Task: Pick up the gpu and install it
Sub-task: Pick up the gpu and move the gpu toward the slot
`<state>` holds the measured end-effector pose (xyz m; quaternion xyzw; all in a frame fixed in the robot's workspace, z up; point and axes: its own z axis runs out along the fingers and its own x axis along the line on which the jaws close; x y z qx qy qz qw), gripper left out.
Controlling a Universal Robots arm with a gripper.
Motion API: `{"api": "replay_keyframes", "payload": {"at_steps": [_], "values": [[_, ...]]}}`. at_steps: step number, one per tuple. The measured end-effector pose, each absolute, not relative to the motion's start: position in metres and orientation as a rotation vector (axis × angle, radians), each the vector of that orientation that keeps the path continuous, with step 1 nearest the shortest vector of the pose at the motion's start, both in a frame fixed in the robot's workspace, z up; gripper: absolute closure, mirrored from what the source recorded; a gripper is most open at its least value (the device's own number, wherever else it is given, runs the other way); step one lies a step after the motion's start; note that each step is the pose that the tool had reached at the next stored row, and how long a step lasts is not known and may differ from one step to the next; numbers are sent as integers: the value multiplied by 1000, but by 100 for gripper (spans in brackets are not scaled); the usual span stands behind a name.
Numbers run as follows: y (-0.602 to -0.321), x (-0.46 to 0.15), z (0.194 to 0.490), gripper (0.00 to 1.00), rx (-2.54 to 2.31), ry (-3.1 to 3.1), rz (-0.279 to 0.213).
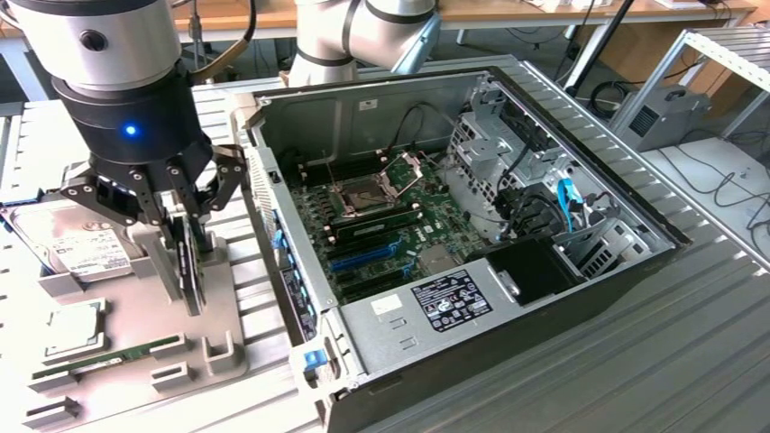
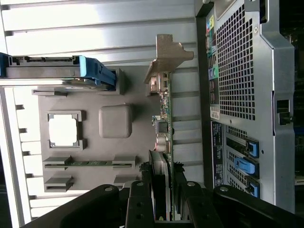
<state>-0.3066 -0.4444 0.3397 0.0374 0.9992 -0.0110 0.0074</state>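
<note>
You'll find nothing readable: the print on the power supply label (image 1: 452, 302) and the hard drive label (image 1: 90, 257) is too small.

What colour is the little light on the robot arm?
The light is blue; the exterior view shows it best.

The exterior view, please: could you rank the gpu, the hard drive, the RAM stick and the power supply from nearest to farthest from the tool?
1. gpu, upright, gripped by the tool.
2. hard drive, just to the exterior view's left.
3. RAM stick, on edge in the grey holder.
4. power supply, inside the case, exterior view's right.
</note>
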Motion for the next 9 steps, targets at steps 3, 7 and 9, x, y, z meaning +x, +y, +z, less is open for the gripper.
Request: {"api": "replay_keyframes", "payload": {"at_steps": [3, 7, 9], "values": [[-444, -307, 341, 71, 117, 3124, -34], [-444, -307, 342, 71, 117, 3124, -34], [-444, -307, 342, 71, 117, 3124, -34]]}}
